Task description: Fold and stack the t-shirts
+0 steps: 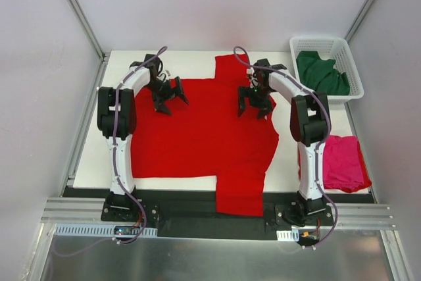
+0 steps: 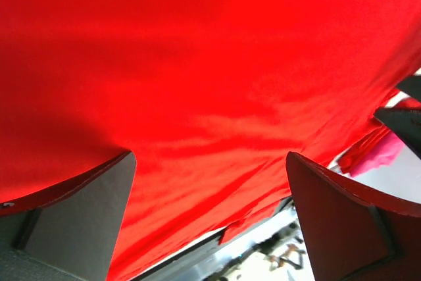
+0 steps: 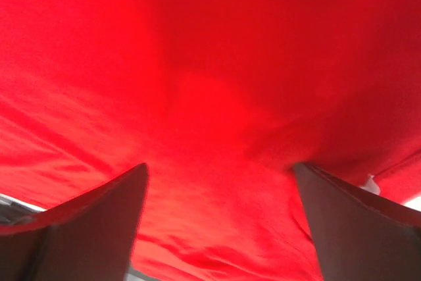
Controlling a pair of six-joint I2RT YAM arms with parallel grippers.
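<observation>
Red cloth fills both wrist views, and both claws are spread wide with nothing gripped: the left claw (image 1: pixel 171 100) is over the shirt's far-left part, the right claw (image 1: pixel 253 110) over its far-right part. The red t-shirt (image 1: pixel 204 136) lies flat across the middle of the table (image 1: pixel 191 57), one sleeve draped over the near edge. The magenta t-shirt (image 1: pixel 342 162) lies folded near right. The green t-shirt (image 1: pixel 321 74) sits crumpled in the white basket (image 1: pixel 352 64), far right.
</observation>
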